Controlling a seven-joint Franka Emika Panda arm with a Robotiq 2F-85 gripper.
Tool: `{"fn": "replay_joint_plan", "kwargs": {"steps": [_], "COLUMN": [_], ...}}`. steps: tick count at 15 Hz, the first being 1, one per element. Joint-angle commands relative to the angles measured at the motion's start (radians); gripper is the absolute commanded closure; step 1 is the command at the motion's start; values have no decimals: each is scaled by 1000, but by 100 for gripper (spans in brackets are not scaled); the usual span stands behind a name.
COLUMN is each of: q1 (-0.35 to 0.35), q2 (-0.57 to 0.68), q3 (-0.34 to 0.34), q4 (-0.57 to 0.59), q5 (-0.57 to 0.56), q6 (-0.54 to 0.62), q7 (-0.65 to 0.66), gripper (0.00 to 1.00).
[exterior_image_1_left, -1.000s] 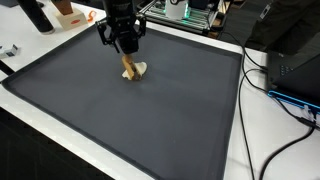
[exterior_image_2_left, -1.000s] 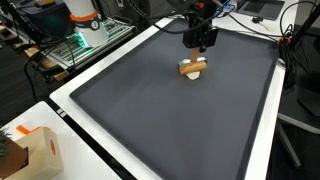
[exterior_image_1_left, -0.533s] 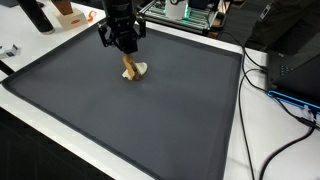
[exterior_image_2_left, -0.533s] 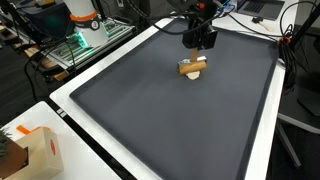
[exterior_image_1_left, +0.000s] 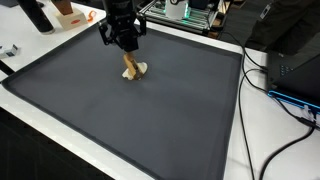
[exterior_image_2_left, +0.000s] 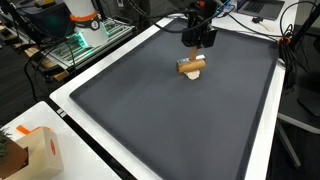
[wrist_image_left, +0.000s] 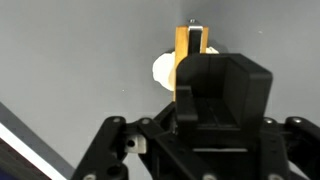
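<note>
A short light wooden piece (exterior_image_1_left: 129, 66) with a white rounded part (exterior_image_1_left: 140, 69) beside it stands on the dark grey mat (exterior_image_1_left: 150, 120) near its far side. The wooden piece (exterior_image_2_left: 192, 66) shows in both exterior views. My black gripper (exterior_image_1_left: 127, 51) comes straight down onto it and its jaws are shut on the upper end of the wood. In the wrist view the wooden piece (wrist_image_left: 189, 45) sticks out past the black fingers (wrist_image_left: 215, 85), with the white part (wrist_image_left: 163, 70) to its left. The contact itself is hidden by the gripper (wrist_image_left: 195, 60) body.
The mat lies on a white table (exterior_image_1_left: 245, 120). Cables (exterior_image_1_left: 285, 100) and a dark device lie at one side. A cardboard box (exterior_image_2_left: 35, 150) stands at a near corner. Electronics and a green-lit rack (exterior_image_2_left: 80, 45) stand beyond the mat's edge.
The jaws have stayed closed on the wooden piece, which has shifted slightly. The arm has hardly moved.
</note>
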Motion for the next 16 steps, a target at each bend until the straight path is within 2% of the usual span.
{"fn": "replay_joint_plan", "kwargs": {"steps": [1, 7, 12, 13, 16], "q1": [-6, -10, -17, -4, -5], "q2": [-74, -188, -275, -215, -244], "q3": [3, -16, -52, -49, -61], "q4": [-15, -35, -61, -16, -29], "q5": [16, 52, 138, 100, 113], "q6": [-75, -104, -104, -92, -93], "q7": [-15, 14, 113, 85, 103], "gripper": [81, 81, 81, 56, 56]}}
